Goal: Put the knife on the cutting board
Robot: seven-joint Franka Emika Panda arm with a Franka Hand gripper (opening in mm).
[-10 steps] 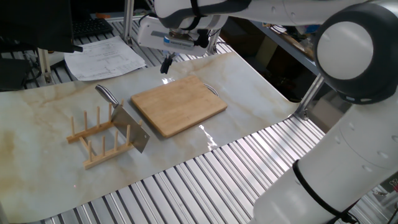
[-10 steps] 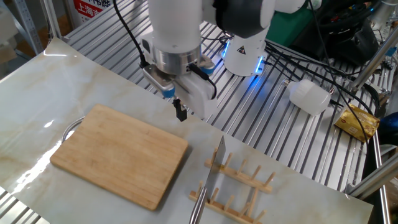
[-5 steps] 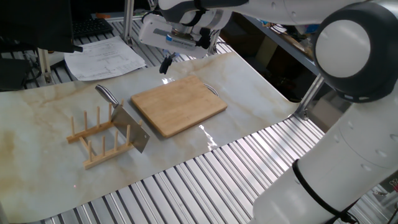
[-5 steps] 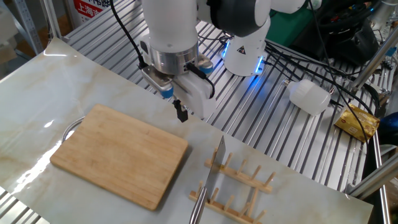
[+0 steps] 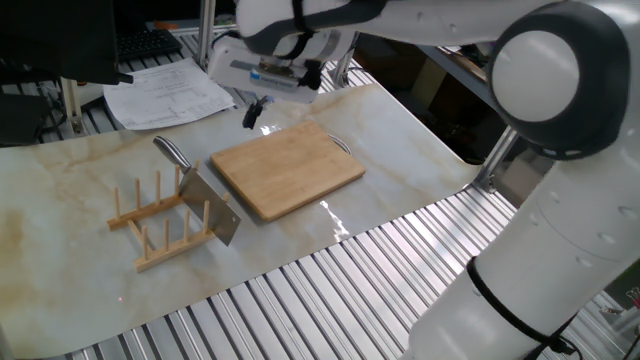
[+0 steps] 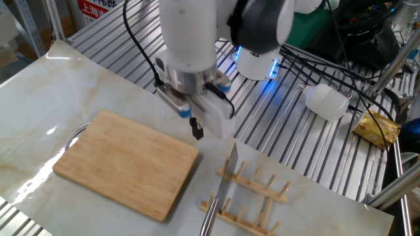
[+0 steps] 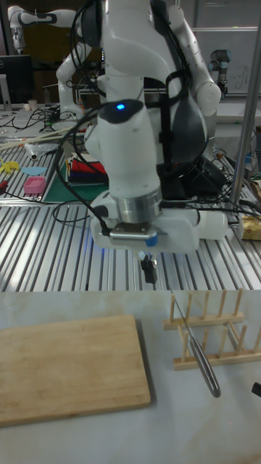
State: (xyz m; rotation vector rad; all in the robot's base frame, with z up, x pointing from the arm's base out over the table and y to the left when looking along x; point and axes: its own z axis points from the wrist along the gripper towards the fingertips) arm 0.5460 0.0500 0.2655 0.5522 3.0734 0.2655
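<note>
You see the hand [image 6: 197,130] at frame centre, fingers together and empty, above the worktop [image 6: 79,78] beside the cutting board [image 6: 125,164]. The knife [image 6: 223,187] stands on edge in the peg rack [image 6: 252,196] at lower right; its handle end is cut off.

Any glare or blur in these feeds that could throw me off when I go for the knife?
One fixed view: bright glare streak on the mat just past the cutting board; knife sharp. The other fixed view: blue LED glow at the robot base, white glare spot on the mat left of the board; gripper slightly soft. Tall fixed view: evenly lit, knife handle readable.
</note>
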